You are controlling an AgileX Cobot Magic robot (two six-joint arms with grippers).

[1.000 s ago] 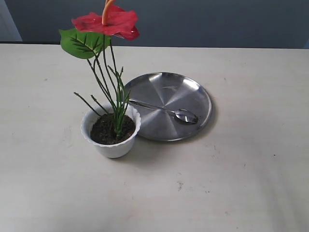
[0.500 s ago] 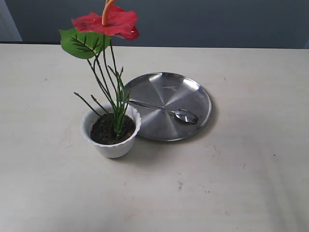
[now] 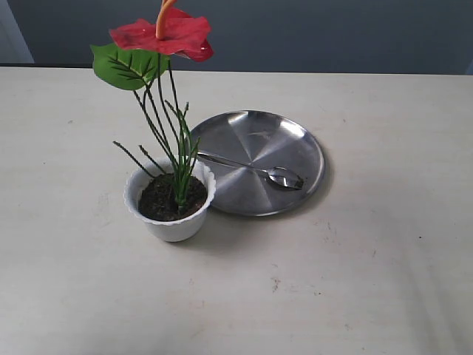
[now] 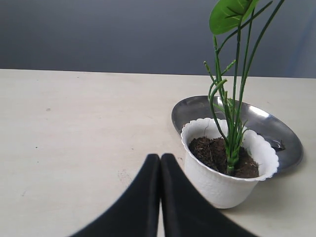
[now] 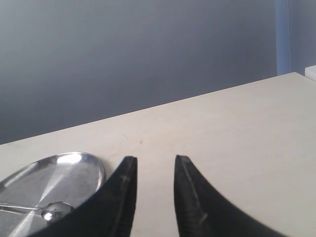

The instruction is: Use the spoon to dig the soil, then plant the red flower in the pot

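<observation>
The red flower stands upright with its green stems stuck in the dark soil of the white scalloped pot. The spoon lies on the steel plate just right of the pot. In the left wrist view the pot, soil and stems sit just beyond my left gripper, which is shut on nothing. My right gripper is open and empty, with the spoon's bowl and plate off to its side. Neither gripper shows in the exterior view.
The pale table carries only the pot and plate. A dark grey wall runs behind the far table edge. A few small dark specks mark the tabletop in front of the pot.
</observation>
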